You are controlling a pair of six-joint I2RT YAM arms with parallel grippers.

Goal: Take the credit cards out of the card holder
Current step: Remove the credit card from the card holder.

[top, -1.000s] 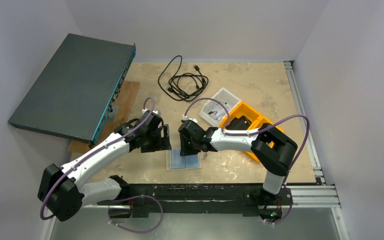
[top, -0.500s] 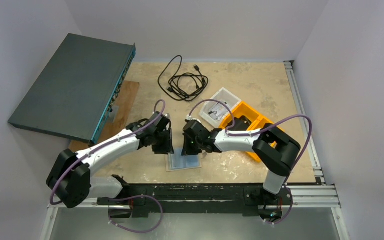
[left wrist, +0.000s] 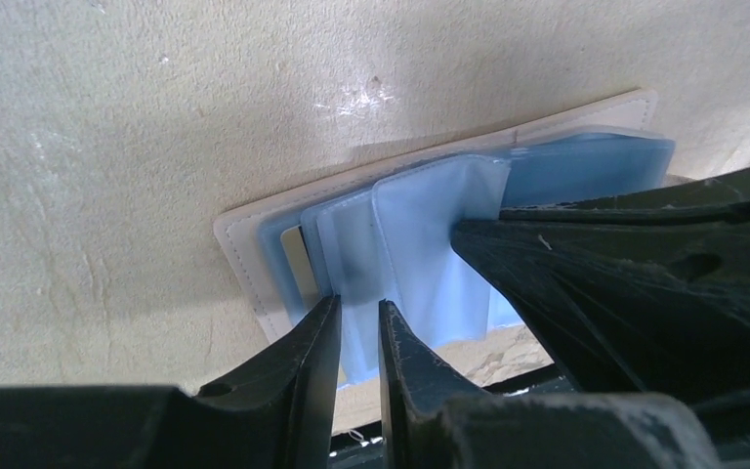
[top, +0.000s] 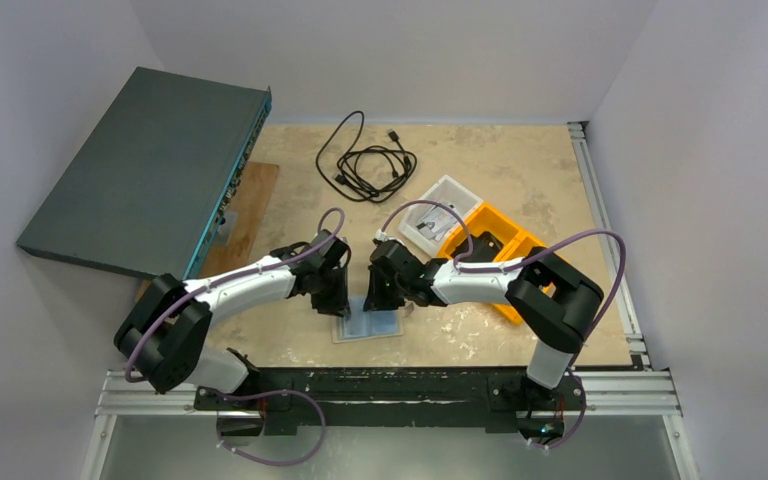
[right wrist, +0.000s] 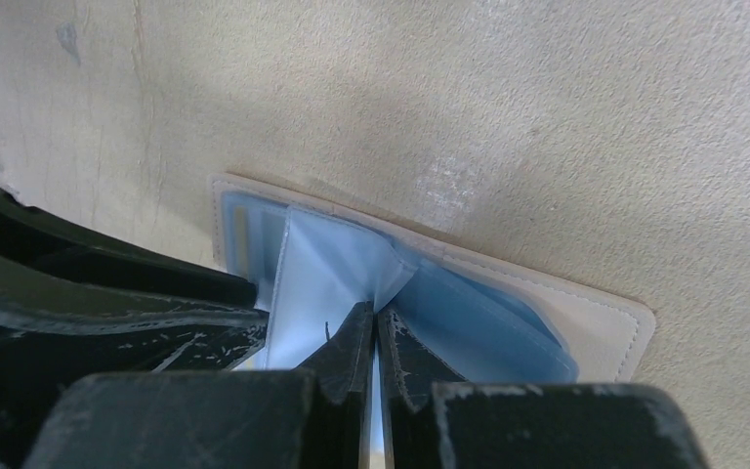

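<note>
The card holder (top: 370, 326) lies open on the table near the front edge, its cream cover (left wrist: 244, 239) facing down and its blue-grey sleeves (left wrist: 430, 234) fanned upward. My left gripper (top: 338, 300) comes in from the left, with its jaws (left wrist: 359, 320) closing on one blue sleeve. Over the holder's far edge, my right gripper (top: 382, 298) is shut and pinches another sleeve (right wrist: 332, 264) at its fingertips (right wrist: 376, 327). A tan strip (left wrist: 298, 266) inside the outer sleeve may be a card edge. The credit cards are otherwise hidden in the sleeves.
A large grey box (top: 145, 170) leans at the left over a wooden board (top: 252, 200). A coiled black cable (top: 365, 165) lies at the back. A white tray (top: 440, 205) and an orange bin (top: 505, 250) stand right of the holder. A metal rail (top: 410, 385) runs along the near edge.
The left arm has swung right and down onto the card holder, and its jaws have narrowed around a sleeve. The right gripper has shut on another sleeve.
</note>
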